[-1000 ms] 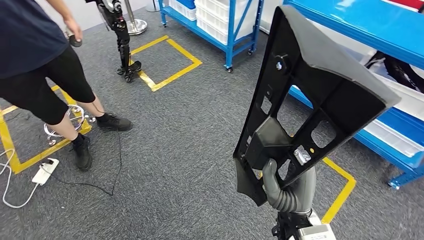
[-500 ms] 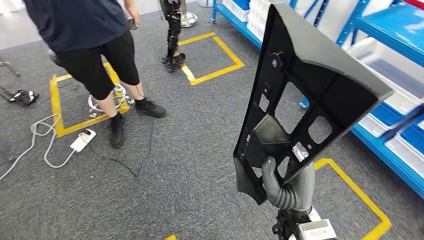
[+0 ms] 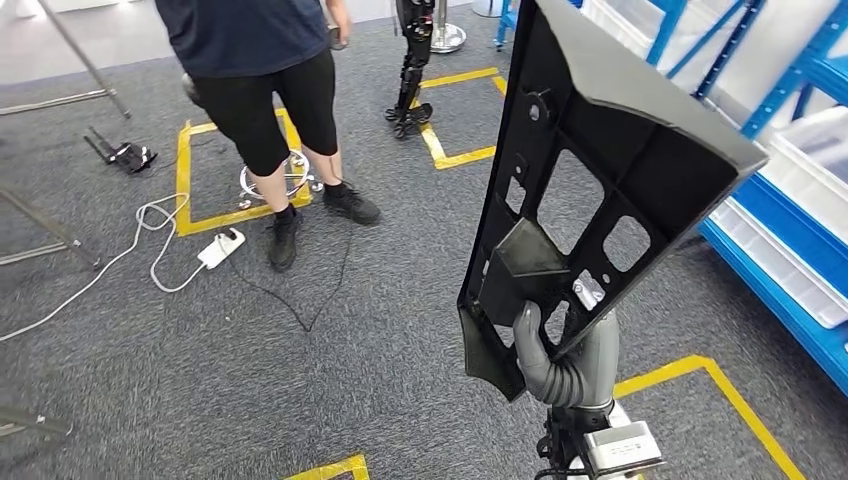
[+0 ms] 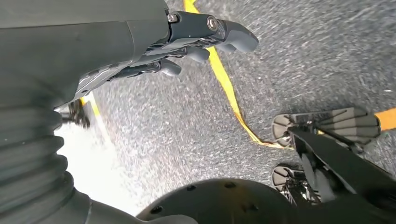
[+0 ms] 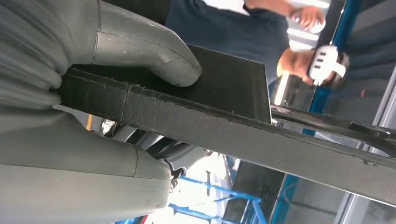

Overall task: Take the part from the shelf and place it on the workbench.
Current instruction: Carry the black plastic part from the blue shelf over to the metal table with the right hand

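The part [image 3: 610, 170] is a large black plastic panel with several cut-outs, standing upright and tilted in front of me at the right of the head view. My right hand [image 3: 565, 360] grips its lower end, thumb pressed on the panel's face. In the right wrist view the panel's edge [image 5: 243, 130] runs across the picture, clamped between the thumb [image 5: 149, 46] and the rest of the right hand [image 5: 70, 163]. My left hand [image 4: 154, 42] hangs over the carpet with its fingers [image 4: 219, 32] loosely extended and nothing in them.
A person in a dark shirt and black shorts [image 3: 265, 90] stands at the back left on a yellow floor square. A white power strip with cables [image 3: 220, 247] lies beside them. Blue shelving with white bins [image 3: 800, 190] runs along the right. A robot leg stand [image 3: 412, 60] is behind.
The whole scene has swung to the right as the camera turns left: person, yellow squares and shelving all shifted. The panel stays in my right hand, held the same way.
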{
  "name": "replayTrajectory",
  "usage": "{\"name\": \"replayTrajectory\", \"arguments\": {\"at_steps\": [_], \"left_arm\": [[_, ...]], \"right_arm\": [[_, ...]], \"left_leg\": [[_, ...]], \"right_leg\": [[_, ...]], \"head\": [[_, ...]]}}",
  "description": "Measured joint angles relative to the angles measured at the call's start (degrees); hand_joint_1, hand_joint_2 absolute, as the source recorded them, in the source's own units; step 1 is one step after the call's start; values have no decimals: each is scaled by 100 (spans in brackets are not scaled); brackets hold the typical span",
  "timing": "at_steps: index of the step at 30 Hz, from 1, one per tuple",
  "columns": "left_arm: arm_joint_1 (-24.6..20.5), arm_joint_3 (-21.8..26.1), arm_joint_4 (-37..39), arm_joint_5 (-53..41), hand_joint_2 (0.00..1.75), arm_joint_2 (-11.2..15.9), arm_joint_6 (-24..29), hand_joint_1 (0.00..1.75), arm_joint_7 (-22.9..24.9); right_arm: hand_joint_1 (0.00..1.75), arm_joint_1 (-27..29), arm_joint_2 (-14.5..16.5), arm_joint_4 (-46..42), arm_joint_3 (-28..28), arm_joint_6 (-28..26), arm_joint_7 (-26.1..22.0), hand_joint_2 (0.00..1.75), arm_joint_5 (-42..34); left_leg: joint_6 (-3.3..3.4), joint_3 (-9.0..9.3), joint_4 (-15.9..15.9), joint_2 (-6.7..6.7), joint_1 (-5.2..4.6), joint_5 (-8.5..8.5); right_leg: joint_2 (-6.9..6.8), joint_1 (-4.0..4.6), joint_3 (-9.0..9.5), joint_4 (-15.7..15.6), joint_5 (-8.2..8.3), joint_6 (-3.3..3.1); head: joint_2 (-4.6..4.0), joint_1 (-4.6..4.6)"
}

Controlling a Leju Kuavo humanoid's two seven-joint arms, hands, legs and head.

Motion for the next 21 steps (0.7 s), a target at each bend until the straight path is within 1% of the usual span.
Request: {"name": "replayTrajectory", "arguments": {"at_steps": [1, 2, 4, 5, 6, 7, 8, 9, 10, 11, 12, 13, 14, 15, 16, 17, 18, 19, 20, 21], "left_arm": [[-10, 6, -4, 0, 175, -1, -10, 0, -4], [-19, 11, -7, 0, 175, -3, -20, 0, -8], [-25, 20, -8, 0, 175, -12, -40, 0, -12], [-20, 25, -8, 0, 175, -19, -44, 0, -12], [-20, 28, -9, 0, 175, -26, -49, 0, -14], [-29, 29, -9, -3, 175, -33, -52, 0, -19], [-40, 29, -9, -12, 175, -45, -55, 0, -28], [-52, 29, -9, -24, 175, -54, -54, 0, -43], [-59, 28, -8, -38, 175, -63, -51, 0, -59], [-59, 28, -8, -52, 175, -71, -46, 0, -75], [-57, 28, -8, -67, 175, -76, -41, 0, -89], [-56, 28, -8, -84, 175, -82, -35, 0, -100], [-56, 28, -8, -102, 175, -89, -29, 0, -108], [-58, 28, -9, -119, 175, -94, -25, 0, -113], [-58, 29, -9, -132, 175, -98, -16, 0, -117], [-52, 29, -10, -143, 175, -99, -9, 0, -120], [-38, 29, -10, -151, 175, -99, -2, 0, -123], [-19, 30, -9, -158, 175, -99, 7, 0, -126], [-1, 30, -9, -166, 175, -96, 13, 0, -128], [11, 30, -8, -172, 175, -95, 31, 0, -135]], "right_arm": [[175, -14, 1, 1, -2, 0, 2, 175, -1], [175, -28, 1, 1, -2, 1, 2, 175, -1], [175, -55, 3, 5, 1, 2, 4, 175, 0], [175, -66, 5, 8, 2, 2, 5, 175, 1], [175, -73, 7, 10, 3, 2, 7, 175, 1], [175, -77, 6, 12, 2, 2, 8, 175, 1], [175, -78, 3, 19, 0, 2, 10, 175, 0], [175, -77, -1, 27, 0, 2, 10, 175, 0], [175, -76, -4, 39, -1, 2, 11, 175, 0], [175, -76, -7, 51, -1, 2, 11, 175, 0], [175, -77, -8, 60, -1, 2, 12, 175, 1], [175, -77, -8, 66, -1, 2, 12, 175, 1], [175, -79, -9, 69, -1, 2, 12, 175, 2], [175, -80, -9, 71, -1, 2, 12, 175, 3], [175, -82, -9, 71, -2, 2, 13, 175, 4], [175, -83, -10, 71, -4, 2, 14, 175, 4], [175, -84, -10, 71, -7, 2, 16, 175, 2], [175, -85, -10, 71, -10, 2, 17, 175, 1], [175, -86, -8, 71, -13, 2, 18, 175, -1], [175, -86, -4, 71, -15, 2, 19, 175, -2]], "left_leg": [[25, 143, -255, 84, -19, 63], [53, 200, -376, 122, -42, 69], [128, 175, -406, -13, -73, 71], [166, 170, -423, -85, -70, 87], [203, 169, -440, -152, -60, 107], [243, 172, -456, -217, -44, 126], [271, 168, -462, -290, -32, 138], [291, 158, -462, -368, -30, 145], [305, 150, -462, -455, -32, 149], [309, 144, -461, -544, -33, 153], [310, 143, -460, -634, -33, 158], [305, 144, -458, -726, -30, 164], [295, 145, -456, -818, -25, 173], [277, 141, -449, -903, -29, 181], [254, 131, -443, -976, -37, 188], [228, 116, -443, -1035, -44, 197], [195, 102, -452, -1086, -48, 211], [162, 85, -465, -1141, -43, 229], [134, 73, -467, -1151, -35, 237], [107, 48, -419, -1056, -43, 204]], "right_leg": [[-54, 23, 3, 5, -23, 28], [-107, 46, 9, 6, -42, 57], [-216, 50, 35, -3, -60, 105], [-172, 38, 31, 25, -84, 128], [-51, 26, -11, 122, -144, 140], [130, 17, -115, 335, -255, 135], [334, 8, -293, 681, -409, 113], [457, 7, -496, 1082, -566, 88], [520, 6, -692, 1448, -685, 79], [546, 6, -825, 1670, -731, 90], [559, 4, -843, 1647, -673, 126], [588, -3, -752, 1410, -536, 174], [676, -16, -577, 1015, -354, 222], [807, -31, -395, 601, -191, 253], [903, -43, -259, 292, -76, 251], [972, -44, -171, 111, -16, 227], [965, -34, -144, 59, 0, 188], [896, -25, -132, 54, 20, 145], [835, -35, -116, 46, 36, 110], [765, -47, -109, 36, 50, 80]], "head": [[0, 9], [0, 18], [0, 36], [0, 36], [0, 37], [0, 43], [0, 49], [0, 52], [0, 55], [0, 55], [0, 54], [0, 55], [0, 56], [0, 56], [0, 54], [0, 49], [0, 48], [0, 45], [0, 44], [0, 41]]}}
